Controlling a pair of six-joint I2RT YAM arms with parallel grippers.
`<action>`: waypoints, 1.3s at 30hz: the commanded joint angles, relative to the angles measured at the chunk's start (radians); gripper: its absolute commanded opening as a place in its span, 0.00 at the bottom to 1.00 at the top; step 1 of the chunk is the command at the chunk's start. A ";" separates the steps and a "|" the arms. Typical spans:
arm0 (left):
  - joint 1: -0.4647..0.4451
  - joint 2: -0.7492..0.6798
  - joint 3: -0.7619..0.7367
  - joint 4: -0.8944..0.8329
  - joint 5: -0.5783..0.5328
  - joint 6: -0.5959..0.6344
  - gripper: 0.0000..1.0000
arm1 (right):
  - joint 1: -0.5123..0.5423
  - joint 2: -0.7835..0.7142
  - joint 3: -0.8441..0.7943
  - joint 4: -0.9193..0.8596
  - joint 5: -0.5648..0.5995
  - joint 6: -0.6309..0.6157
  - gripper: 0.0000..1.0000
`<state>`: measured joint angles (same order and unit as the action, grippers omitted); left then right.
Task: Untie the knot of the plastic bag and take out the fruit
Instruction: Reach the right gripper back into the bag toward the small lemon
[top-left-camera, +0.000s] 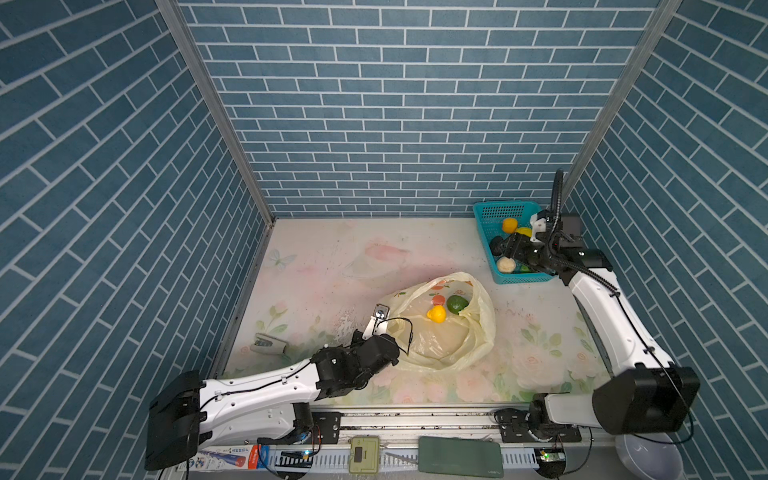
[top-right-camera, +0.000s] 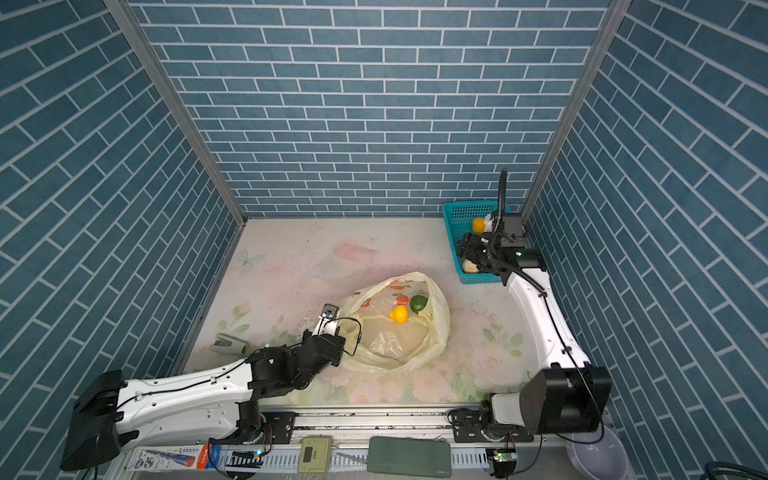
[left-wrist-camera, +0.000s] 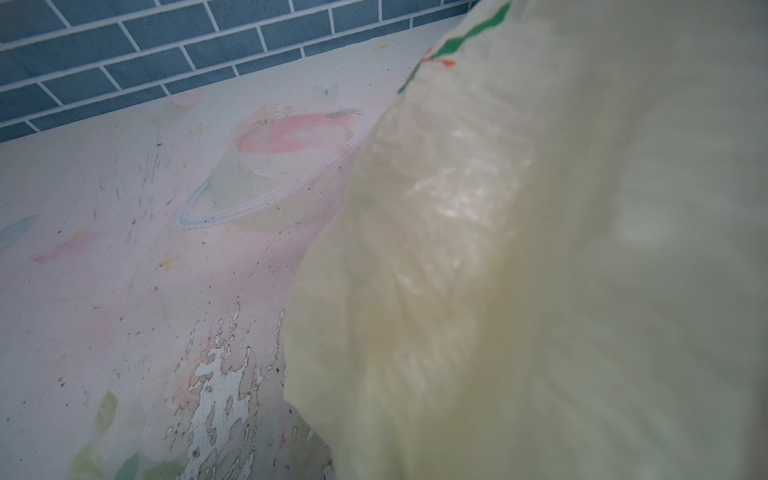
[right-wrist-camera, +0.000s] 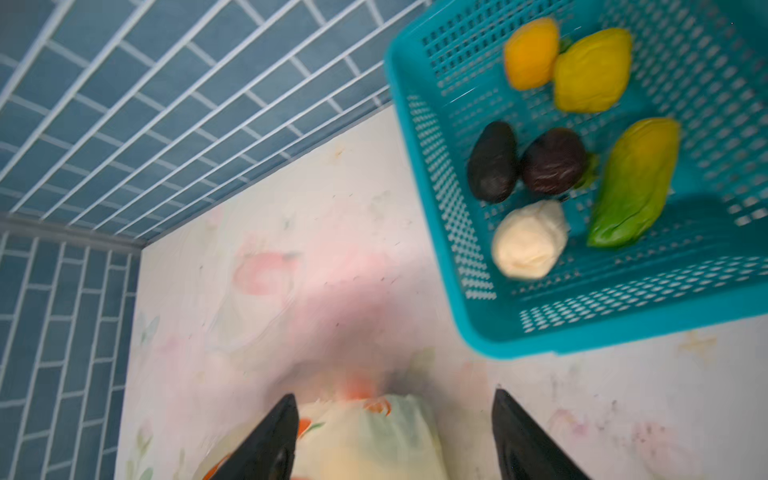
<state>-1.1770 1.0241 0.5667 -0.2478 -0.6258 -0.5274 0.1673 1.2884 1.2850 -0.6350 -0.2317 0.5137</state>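
Note:
The pale yellow plastic bag (top-left-camera: 440, 345) lies in mid-table with its mouth spread open; no knot shows. Inside it sit a yellow fruit (top-left-camera: 436, 313) and a green fruit (top-left-camera: 457, 304). My left gripper (top-left-camera: 380, 318) is shut on the bag's left rim, and the bag (left-wrist-camera: 540, 270) fills about the right half of the left wrist view and hides the jaws. My right gripper (right-wrist-camera: 395, 415) hangs open and holds nothing, over the table between the bag and the teal basket (top-left-camera: 515, 207). Several fruits lie in the basket: orange (right-wrist-camera: 532, 54), yellow (right-wrist-camera: 592, 70), two dark ones (right-wrist-camera: 492, 162), cream (right-wrist-camera: 530, 239) and green-yellow (right-wrist-camera: 633, 183).
The basket (top-right-camera: 465, 208) stands in the back right corner against the tiled walls. A small grey device (top-left-camera: 268, 344) lies near the left wall. A grey bowl (top-left-camera: 648, 457) and a few flat items sit beyond the front rail.

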 joint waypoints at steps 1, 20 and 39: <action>-0.005 0.005 0.027 0.017 0.003 0.016 0.00 | 0.113 -0.111 -0.090 -0.098 -0.017 0.098 0.71; -0.004 0.015 0.047 0.013 0.012 0.017 0.00 | 0.774 -0.110 -0.297 0.008 0.316 0.187 0.70; -0.004 0.008 0.065 0.009 0.017 0.023 0.00 | 0.771 0.169 -0.417 0.220 0.411 0.198 0.69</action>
<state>-1.1786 1.0275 0.5953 -0.2287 -0.6075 -0.5156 0.9634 1.4342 0.8513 -0.4629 0.1432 0.6762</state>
